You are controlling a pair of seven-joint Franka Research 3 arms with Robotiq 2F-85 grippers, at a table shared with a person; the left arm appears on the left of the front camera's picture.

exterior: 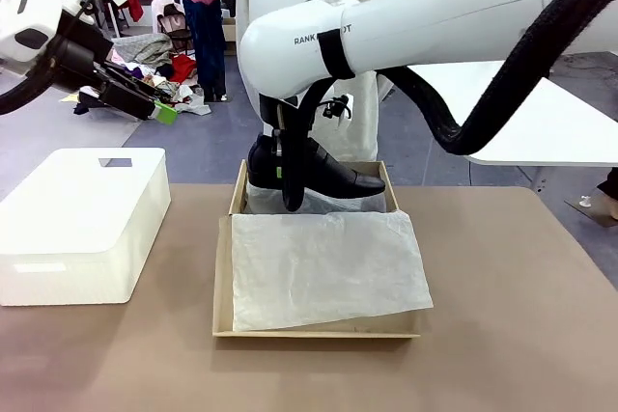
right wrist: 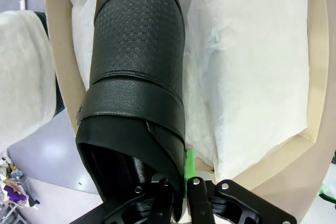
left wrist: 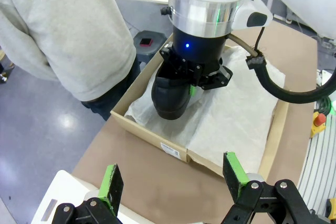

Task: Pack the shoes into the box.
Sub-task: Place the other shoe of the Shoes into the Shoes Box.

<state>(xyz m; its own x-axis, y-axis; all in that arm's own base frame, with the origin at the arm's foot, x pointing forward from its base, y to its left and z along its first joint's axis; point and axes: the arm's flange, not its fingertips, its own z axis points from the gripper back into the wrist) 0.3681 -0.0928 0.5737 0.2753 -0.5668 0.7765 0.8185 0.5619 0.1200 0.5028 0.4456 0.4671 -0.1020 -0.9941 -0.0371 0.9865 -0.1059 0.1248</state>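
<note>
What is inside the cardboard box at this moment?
White tissue paper and, at the far end, one black dress shoe gripped by the shut right pincer. The paper covers the floor of the box, so anything beneath it cannot be seen.

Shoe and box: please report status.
Left gripper open, raised. Right gripper shut on shoe, at far end of box. Tissue paper covers box floor; person close behind.

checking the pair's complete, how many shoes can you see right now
1: a black shoe, gripped by the right gripper, at the far end of the box. A second could lie hidden under the tissue paper.
</note>
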